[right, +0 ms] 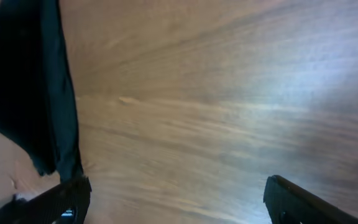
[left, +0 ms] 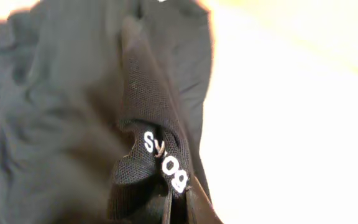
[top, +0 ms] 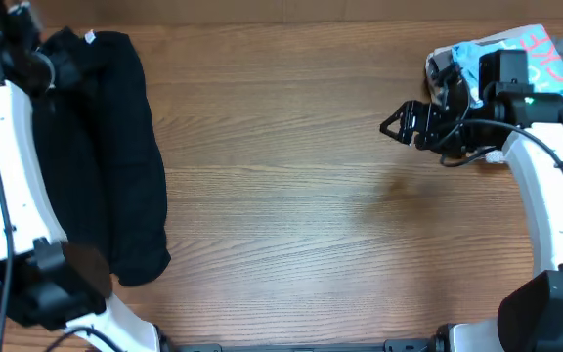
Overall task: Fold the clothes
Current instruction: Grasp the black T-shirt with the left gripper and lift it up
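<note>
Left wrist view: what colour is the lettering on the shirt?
White lettering on the black shirt; left wrist view shows it best.

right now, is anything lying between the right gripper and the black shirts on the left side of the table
Nothing visible does. Only bare wooden table separates the open right gripper from the soft black shirts. The colourful patterned item sits behind that gripper, off the path.

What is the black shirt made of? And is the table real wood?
The black shirt looks like soft, matte knit fabric: it slumps and wrinkles, and the left wrist view shows fine mesh weave. The table looks like wood or wood-look laminate: brown grain lines, slight sheen. I cannot tell which.
</note>
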`<move>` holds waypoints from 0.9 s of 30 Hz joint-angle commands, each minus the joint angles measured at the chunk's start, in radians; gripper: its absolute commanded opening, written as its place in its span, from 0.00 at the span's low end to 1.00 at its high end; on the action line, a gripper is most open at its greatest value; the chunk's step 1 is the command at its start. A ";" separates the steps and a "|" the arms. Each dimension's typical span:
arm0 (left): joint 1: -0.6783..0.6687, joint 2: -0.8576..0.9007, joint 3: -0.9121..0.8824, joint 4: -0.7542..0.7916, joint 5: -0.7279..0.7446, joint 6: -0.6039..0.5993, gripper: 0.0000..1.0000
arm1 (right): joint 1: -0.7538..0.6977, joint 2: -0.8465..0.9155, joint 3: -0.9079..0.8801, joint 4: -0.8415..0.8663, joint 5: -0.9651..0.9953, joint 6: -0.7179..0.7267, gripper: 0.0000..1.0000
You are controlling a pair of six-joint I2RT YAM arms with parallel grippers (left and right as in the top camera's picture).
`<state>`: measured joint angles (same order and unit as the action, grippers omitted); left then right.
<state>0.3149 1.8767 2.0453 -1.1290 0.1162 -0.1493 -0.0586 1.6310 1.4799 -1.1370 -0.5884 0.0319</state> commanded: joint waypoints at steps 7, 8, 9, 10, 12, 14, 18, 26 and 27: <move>-0.285 -0.237 0.035 0.211 0.113 -0.061 0.04 | -0.122 -0.031 0.283 -0.248 -0.016 -0.008 0.95; -0.291 -0.239 0.035 0.225 0.114 -0.077 0.04 | -0.134 -0.031 0.283 -0.256 -0.016 -0.011 0.95; -0.292 -0.239 0.035 0.235 0.117 -0.105 0.04 | -0.145 -0.030 0.283 -0.265 -0.016 -0.017 0.95; -0.292 -0.239 0.034 0.239 0.126 -0.121 0.04 | -0.151 -0.030 0.283 -0.274 -0.016 -0.026 0.95; -0.292 -0.237 0.034 0.261 0.180 -0.153 0.04 | -0.167 -0.031 0.283 -0.289 -0.016 -0.043 0.95; -0.293 -0.237 0.034 0.303 0.270 -0.182 0.04 | -0.179 -0.031 0.283 -0.299 -0.016 -0.045 0.95; -0.317 -0.237 0.034 0.445 0.412 -0.288 0.04 | -0.210 -0.031 0.283 -0.312 -0.016 -0.045 0.95; -0.518 -0.229 0.034 0.681 0.415 -0.353 0.04 | -0.254 -0.031 0.283 -0.325 -0.019 -0.067 0.96; -0.561 -0.227 0.034 0.694 0.389 -0.353 0.04 | -0.259 -0.031 0.283 -0.324 -0.019 -0.066 0.97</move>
<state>-0.1585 1.6562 2.0506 -0.4778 0.4950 -0.4667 -0.3016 1.6203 1.7374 -1.4601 -0.5980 -0.0154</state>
